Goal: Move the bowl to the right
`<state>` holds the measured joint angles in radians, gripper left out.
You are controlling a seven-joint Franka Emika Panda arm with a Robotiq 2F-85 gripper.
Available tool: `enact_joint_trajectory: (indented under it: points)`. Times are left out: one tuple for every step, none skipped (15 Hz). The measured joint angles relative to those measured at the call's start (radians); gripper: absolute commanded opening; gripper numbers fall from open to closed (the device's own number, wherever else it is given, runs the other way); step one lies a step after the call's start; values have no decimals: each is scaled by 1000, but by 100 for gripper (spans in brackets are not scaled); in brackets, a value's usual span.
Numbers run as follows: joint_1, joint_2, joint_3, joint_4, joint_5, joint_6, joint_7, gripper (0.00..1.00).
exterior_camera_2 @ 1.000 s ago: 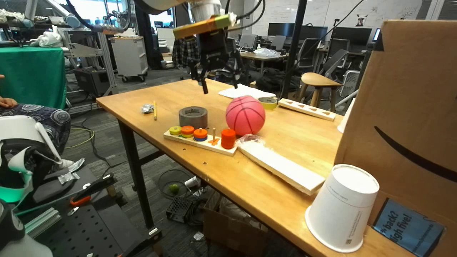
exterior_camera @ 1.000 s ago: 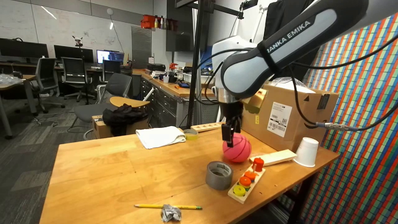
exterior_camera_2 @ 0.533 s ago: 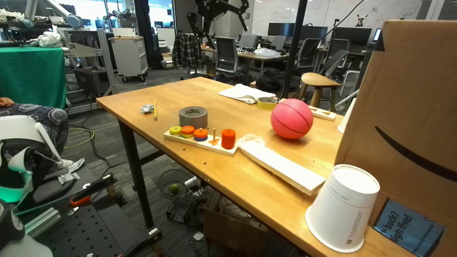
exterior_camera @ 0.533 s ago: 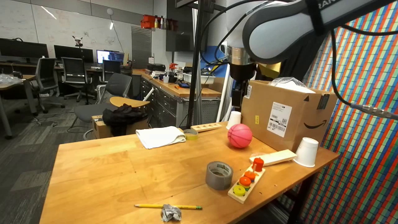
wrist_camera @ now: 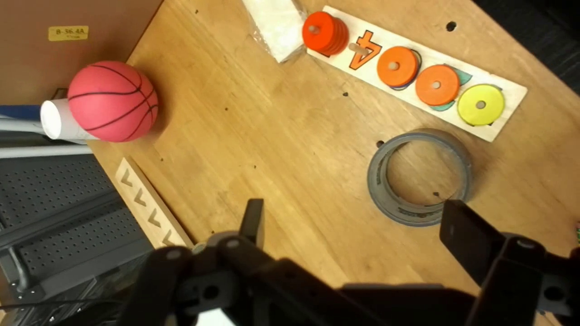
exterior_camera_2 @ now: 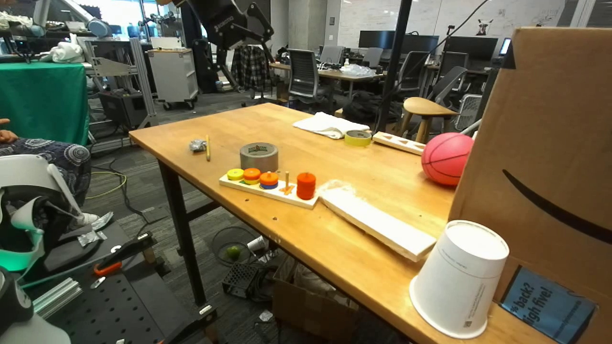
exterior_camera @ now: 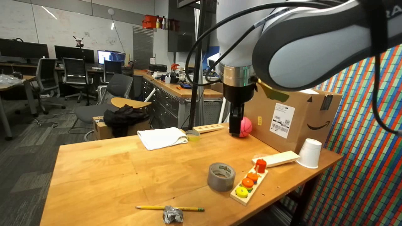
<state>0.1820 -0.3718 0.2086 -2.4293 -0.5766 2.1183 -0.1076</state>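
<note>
The ball, a pinkish-red ball-like thing with thin dark curved lines, rests on the table beside the cardboard box. It shows in both exterior views [exterior_camera: 246, 127] [exterior_camera_2: 444, 160], partly covered by my gripper [exterior_camera: 236, 134] and by the box edge. In the wrist view the ball [wrist_camera: 115, 102] is at the upper left, in front of a white cup [wrist_camera: 63, 120]; I cannot tell if they touch. My gripper [wrist_camera: 353, 213] is open and empty, high above the table and well apart from the ball. It hangs at the top in an exterior view [exterior_camera_2: 253, 71].
A grey tape roll [wrist_camera: 419, 179] lies below my gripper, beside a peg toy [exterior_camera: 249, 185] with coloured rings. A white board [exterior_camera_2: 377, 222], another white cup [exterior_camera_2: 459, 282] and the cardboard box [exterior_camera: 292, 116] stand along one side. A towel [exterior_camera: 162, 138] lies at the far edge.
The ball has rolled from near the peg toy across the table to the cardboard box. My gripper has risen and moved away from it, staying open.
</note>
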Motion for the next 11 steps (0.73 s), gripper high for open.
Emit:
enact_joint_trajectory:
  points:
    - [10,-2,10,-10,2,0,4,100]
    - [19,-3,17,-17,5,0,8,100]
    - [26,-3,24,-21,16,-6,16,100]
    - [32,-3,30,-22,35,-15,24,100]
    - [38,-3,34,-22,52,-23,27,100]
    - [42,-3,36,-22,57,-28,31,100]
    - [43,-3,36,-22,58,-29,33,100]
    - [43,-3,36,-22,58,-30,34,100]
    - [43,-4,36,-22,58,-30,34,100]
    - [43,-4,36,-22,58,-30,35,100]
    - [43,-4,36,-22,58,-30,35,100]
